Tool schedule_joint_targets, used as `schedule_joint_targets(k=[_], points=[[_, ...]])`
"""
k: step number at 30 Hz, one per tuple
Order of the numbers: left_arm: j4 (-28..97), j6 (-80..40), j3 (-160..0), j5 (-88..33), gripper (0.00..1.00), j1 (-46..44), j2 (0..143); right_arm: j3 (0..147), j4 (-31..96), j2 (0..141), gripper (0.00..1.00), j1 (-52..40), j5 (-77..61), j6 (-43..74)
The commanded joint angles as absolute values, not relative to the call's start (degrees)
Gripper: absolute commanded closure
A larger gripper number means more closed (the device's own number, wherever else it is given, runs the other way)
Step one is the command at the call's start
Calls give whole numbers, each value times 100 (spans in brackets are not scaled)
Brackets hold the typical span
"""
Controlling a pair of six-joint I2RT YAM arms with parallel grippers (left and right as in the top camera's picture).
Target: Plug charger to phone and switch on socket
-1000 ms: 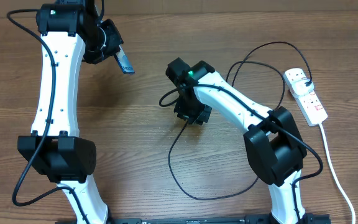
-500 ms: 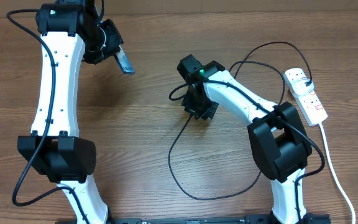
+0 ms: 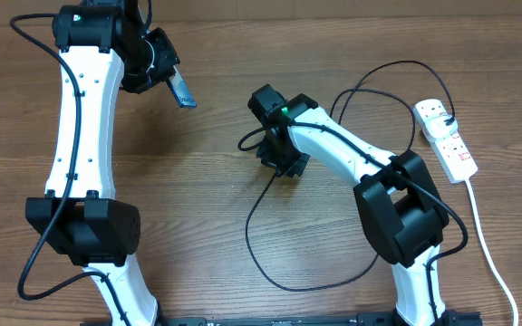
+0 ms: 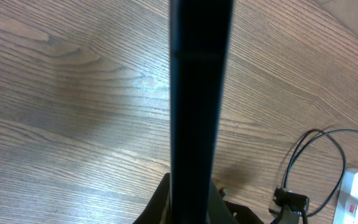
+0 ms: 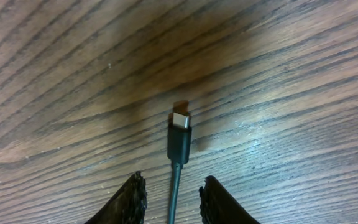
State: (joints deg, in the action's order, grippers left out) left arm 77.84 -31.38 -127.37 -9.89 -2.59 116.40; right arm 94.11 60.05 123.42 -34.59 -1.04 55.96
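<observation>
On my brown wooden table (image 3: 198, 199), the white power strip with red switches (image 3: 453, 149) lies flat. Well left of it, my left gripper (image 3: 164, 74) clamps the slim teal-screened phone (image 3: 182, 90) aloft. Between them the thin black charger cable (image 3: 254, 237) loops. Behind its connector tip (image 5: 180, 127) it runs between the parted fingertips (image 5: 131, 200) of my right gripper (image 3: 283, 165); whether they grip it, I cannot tell.

Two white arms (image 3: 80, 118), black joint housings (image 3: 84, 231), black cables (image 3: 23, 272), two green lights (image 3: 282, 111)

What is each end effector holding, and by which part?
Left end effector: the phone, by one end. Right end effector: the charger runs between its fingers behind the connector; a grip cannot be told.
</observation>
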Motion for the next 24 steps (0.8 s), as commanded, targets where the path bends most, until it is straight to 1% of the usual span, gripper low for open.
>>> schedule_joint_targets(k=[1, 11, 12, 15, 18, 22, 24], points=[[7760, -3022, -12798, -1103, 96, -266, 11625, 9380, 6027, 12525, 70, -3485, -10, 5714], [7760, -3022, -12798, -1103, 96, -266, 11625, 9380, 6007, 12873, 71, -3527, -287, 5706], [7760, -3022, -12798, -1103, 96, -266, 11625, 9380, 6007, 12886, 73, -3527, -294, 5704], [7760, -3022, -12798, -1103, 96, -266, 11625, 9380, 5988, 12888, 82, -3524, -338, 5704], [7760, -3022, -12798, -1103, 96, -266, 11625, 9380, 5964, 12888, 85, -3524, -327, 5704], [7776, -3022, -12798, -1103, 96, -266, 11625, 9380, 5964, 12888, 92, -3520, -266, 5701], [7782, -3022, -12798, -1103, 96, -266, 11625, 9380, 5961, 12888, 92, -3514, -246, 5697]])
